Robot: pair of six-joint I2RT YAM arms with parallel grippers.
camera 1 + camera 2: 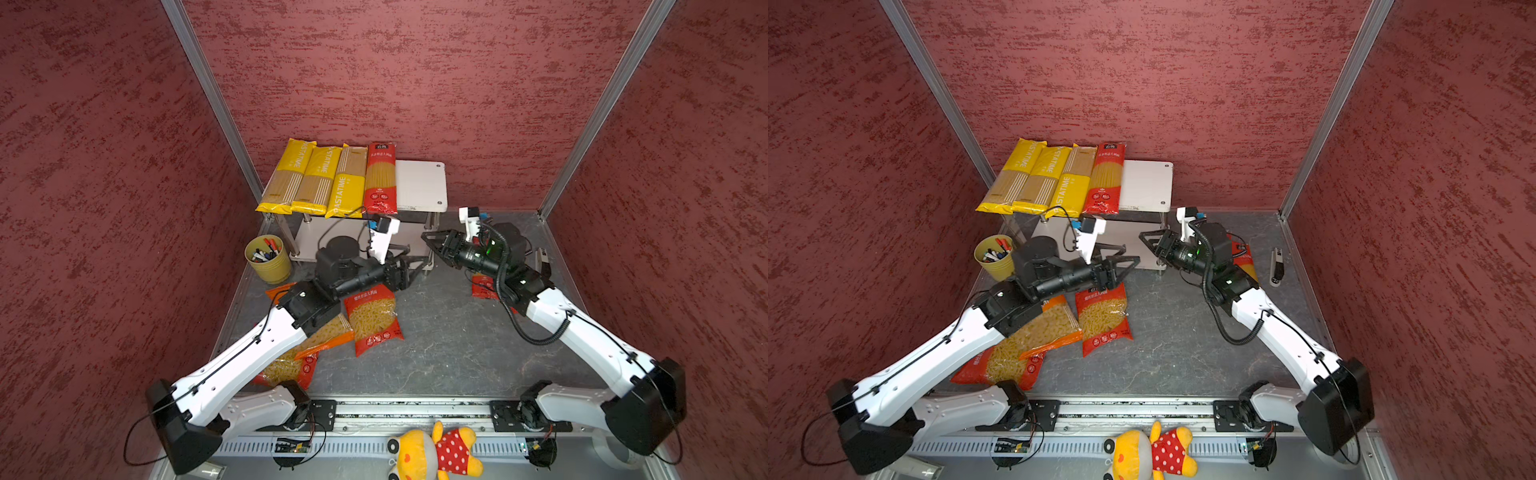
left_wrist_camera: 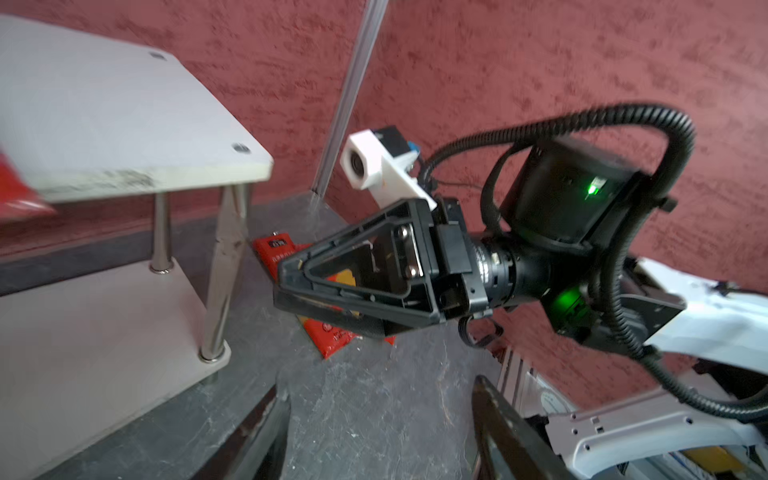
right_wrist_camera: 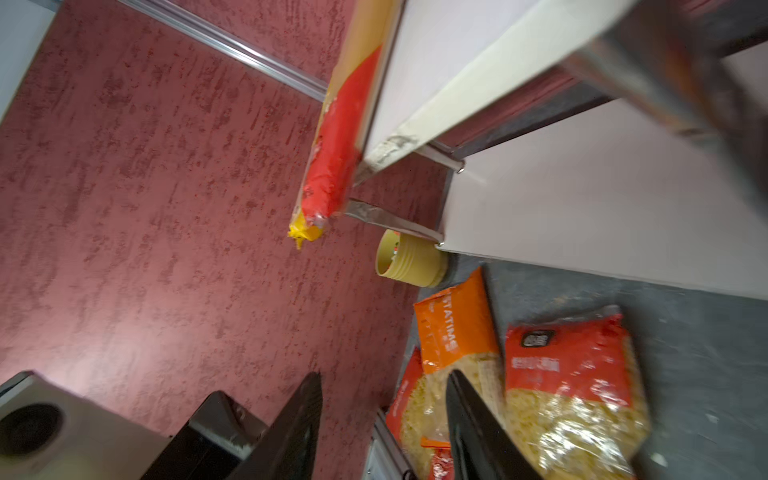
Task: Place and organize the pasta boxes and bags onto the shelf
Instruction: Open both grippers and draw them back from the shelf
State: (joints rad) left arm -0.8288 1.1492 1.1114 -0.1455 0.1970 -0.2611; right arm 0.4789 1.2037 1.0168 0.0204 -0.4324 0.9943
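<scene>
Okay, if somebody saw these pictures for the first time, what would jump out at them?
Probably the bright row on the top board of the shelf: three yellow spaghetti packs and a red spaghetti pack, side by side. Then the left gripper and right gripper, both open, facing each other just in front of it, and a plush toy at the near edge.
</scene>
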